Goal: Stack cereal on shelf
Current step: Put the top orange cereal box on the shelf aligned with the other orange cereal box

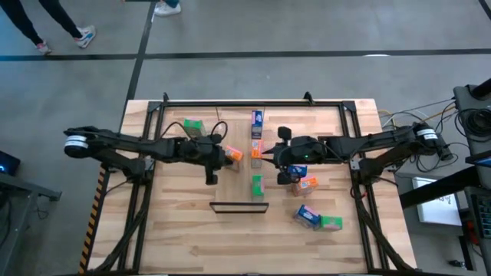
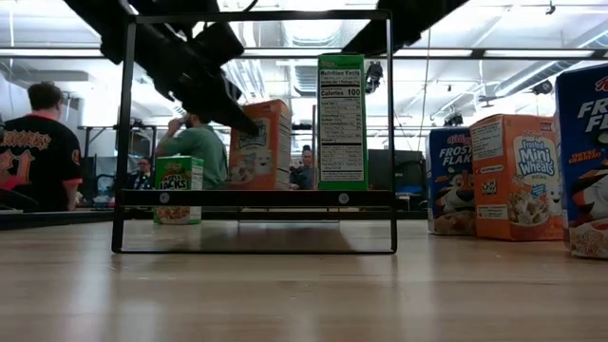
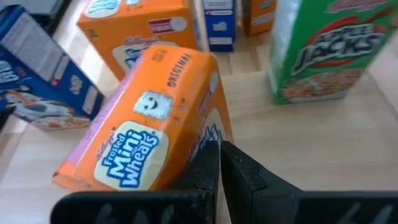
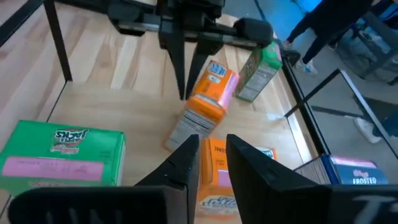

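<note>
High view, shelf: a few cereal boxes in a row along it
Left gripper: closed, empty, by an orange box, just beside the shelf
Right gripper: fingers slightly apart, empty, over the shelf
Left to do: green box and the boxes lower right on the surface

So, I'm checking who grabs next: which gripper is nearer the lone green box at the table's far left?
Left. The left gripper sits just right of that green box, toward the near side. The right gripper is farther, past the centre.
</note>
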{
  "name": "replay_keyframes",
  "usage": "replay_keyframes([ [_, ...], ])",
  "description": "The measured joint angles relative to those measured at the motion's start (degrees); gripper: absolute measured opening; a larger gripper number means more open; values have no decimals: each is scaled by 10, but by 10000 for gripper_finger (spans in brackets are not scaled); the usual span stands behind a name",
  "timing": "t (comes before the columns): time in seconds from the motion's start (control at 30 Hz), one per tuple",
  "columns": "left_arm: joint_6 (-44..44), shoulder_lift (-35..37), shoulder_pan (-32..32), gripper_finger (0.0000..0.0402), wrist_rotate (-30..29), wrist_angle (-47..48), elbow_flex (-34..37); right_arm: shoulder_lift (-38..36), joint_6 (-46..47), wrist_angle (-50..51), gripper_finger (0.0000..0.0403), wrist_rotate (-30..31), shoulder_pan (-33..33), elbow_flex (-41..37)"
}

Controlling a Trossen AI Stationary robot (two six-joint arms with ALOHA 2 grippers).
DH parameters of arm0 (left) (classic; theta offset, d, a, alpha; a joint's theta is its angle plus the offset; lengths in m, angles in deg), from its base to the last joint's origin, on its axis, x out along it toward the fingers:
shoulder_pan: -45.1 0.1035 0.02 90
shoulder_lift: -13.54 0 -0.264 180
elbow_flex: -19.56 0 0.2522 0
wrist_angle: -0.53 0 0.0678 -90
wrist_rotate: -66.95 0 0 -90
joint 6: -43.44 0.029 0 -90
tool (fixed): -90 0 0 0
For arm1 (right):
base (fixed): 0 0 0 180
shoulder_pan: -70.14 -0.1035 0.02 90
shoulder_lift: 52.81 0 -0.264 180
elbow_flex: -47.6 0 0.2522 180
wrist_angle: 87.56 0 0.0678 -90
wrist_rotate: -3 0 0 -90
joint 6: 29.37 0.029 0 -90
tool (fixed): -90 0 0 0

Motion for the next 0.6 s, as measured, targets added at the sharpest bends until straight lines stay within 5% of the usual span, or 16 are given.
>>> replay_keyframes([
  [0.6, 17, 41, 4, 0, -28, 70, -4, -20, -17, -16, 70, 0, 0, -44],
])
